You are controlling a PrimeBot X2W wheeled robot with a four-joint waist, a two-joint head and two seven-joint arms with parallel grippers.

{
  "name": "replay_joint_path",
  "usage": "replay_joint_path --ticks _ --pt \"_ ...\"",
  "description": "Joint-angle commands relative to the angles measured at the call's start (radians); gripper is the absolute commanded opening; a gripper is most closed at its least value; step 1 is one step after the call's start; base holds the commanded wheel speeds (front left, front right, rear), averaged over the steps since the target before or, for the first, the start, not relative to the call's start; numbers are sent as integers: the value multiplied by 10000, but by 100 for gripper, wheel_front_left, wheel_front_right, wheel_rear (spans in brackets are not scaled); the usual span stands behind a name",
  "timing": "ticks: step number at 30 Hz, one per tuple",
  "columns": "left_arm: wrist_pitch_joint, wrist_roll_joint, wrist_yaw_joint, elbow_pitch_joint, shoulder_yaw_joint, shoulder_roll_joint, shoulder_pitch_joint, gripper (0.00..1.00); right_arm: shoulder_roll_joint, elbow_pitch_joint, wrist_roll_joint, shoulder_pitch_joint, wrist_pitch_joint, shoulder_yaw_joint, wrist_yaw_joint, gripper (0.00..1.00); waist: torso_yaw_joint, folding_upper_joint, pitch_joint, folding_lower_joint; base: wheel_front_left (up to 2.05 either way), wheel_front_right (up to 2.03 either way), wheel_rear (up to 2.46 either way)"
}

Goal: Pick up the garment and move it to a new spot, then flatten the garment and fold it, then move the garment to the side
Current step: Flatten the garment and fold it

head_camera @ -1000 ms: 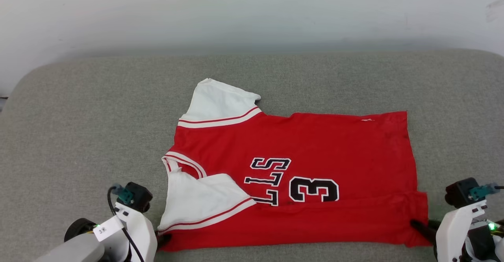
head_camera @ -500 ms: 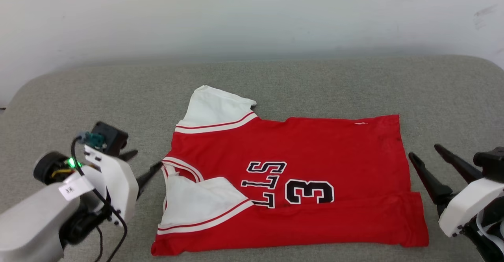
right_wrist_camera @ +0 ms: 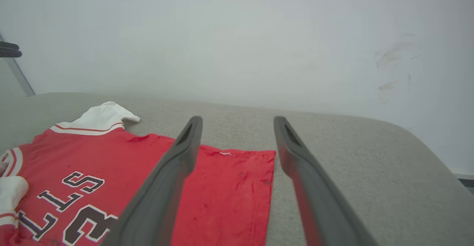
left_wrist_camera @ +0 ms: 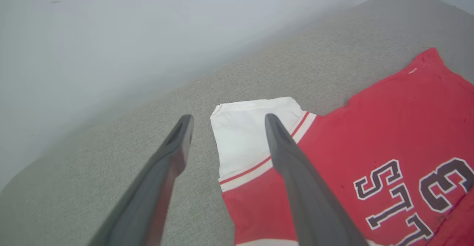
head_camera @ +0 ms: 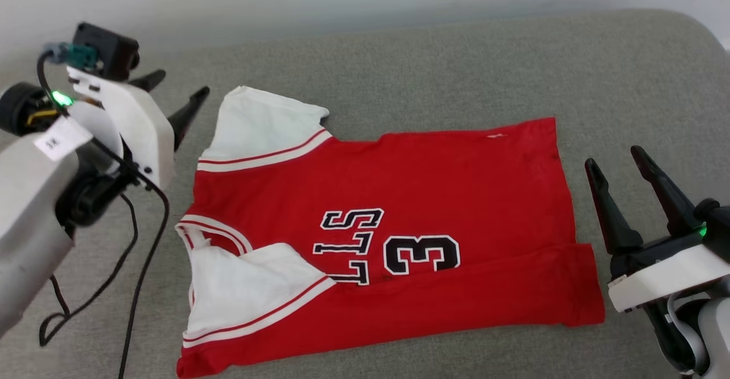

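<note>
The garment [head_camera: 433,179] lies spread on the grey cushion [head_camera: 399,54] — left tool [head_camera: 181,82] and right tool [head_camera: 613,156] both splayed apart, off the cloth.

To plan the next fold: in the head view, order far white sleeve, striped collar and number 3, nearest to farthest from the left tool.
1. Far white sleeve, beside the left tool.
2. Striped collar, lower left.
3. Number 3, in the middle.

Grey woven cushion [head_camera: 399,60], rounded corners. Lying flat across the middle: red garment [head_camera: 456,185], white sleeves, near edge folded over.
</note>
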Motion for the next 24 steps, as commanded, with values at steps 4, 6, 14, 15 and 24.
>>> replay_joint_path --ticks 4,6,14,15,24 --pt "713 -219 -271 843 233 -312 -1191 100 319 -772 -420 24 400 -34 -10 100 -712 0 1257 -1 0 0 0" --pt "1294 -263 -406 1238 177 -393 -1707 100 336 -1062 -549 -108 538 60 -10 100 -870 0 1612 -1 0 0 0" --pt "4144 -225 -797 2623 -305 -605 -3608 100 407 -1758 -780 -498 730 89 -12 100 -1243 0 2860 -1 0 0 0" --pt "4403 -194 -838 2754 -375 -620 -3796 100 427 -1787 -793 -529 720 91 -10 100 -1270 0 3000 -1 0 0 0" --pt "5681 25 -1078 3689 -886 -875 -4491 100 522 -1781 -875 -885 628 185 -10 100 -1272 0 3830 -1 0 0 0"
